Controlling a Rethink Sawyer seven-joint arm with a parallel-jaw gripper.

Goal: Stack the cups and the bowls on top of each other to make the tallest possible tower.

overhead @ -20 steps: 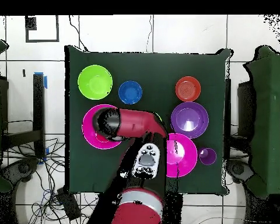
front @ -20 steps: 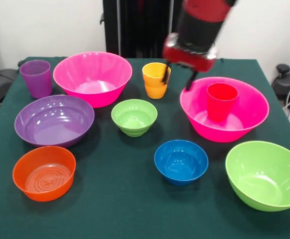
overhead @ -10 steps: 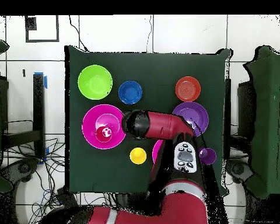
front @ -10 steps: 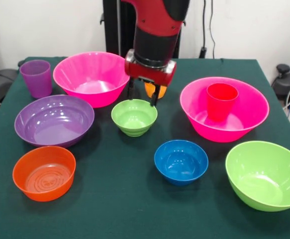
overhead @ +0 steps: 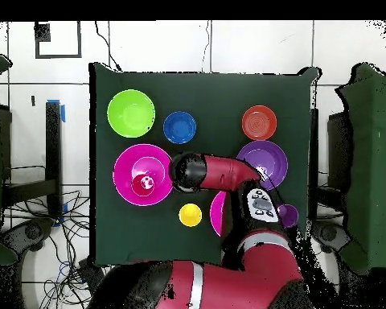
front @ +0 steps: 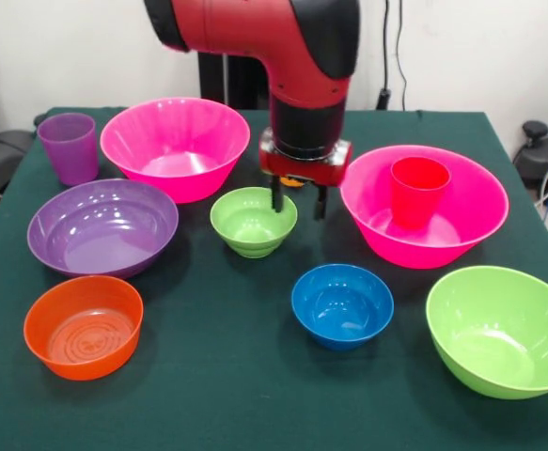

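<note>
My gripper (front: 298, 200) is open and empty, with its fingers hanging just over the right rim of the small green bowl (front: 251, 222). The yellow-orange cup (overhead: 190, 215) stands behind the gripper and is almost hidden in the front view. The red cup (front: 418, 191) stands upright inside the right hot pink bowl (front: 471, 224). The purple cup (front: 69, 147) stands at the far left, beside the other hot pink bowl (front: 175, 146). The wide purple bowl (front: 102, 226), orange bowl (front: 84, 326), small blue bowl (front: 342, 305) and lime green bowl (front: 501, 330) each sit alone on the table.
The green table cloth (front: 227, 376) ends close in front of the orange and lime bowls. In the overhead view the arm (overhead: 220, 173) covers the small green bowl and part of a pink bowl. Cables lie on the floor around the table.
The gripper swung from beside the red cup, past the yellow-orange cup, to the small green bowl, then shifted right and lower over its rim. No cup or bowl moved.
</note>
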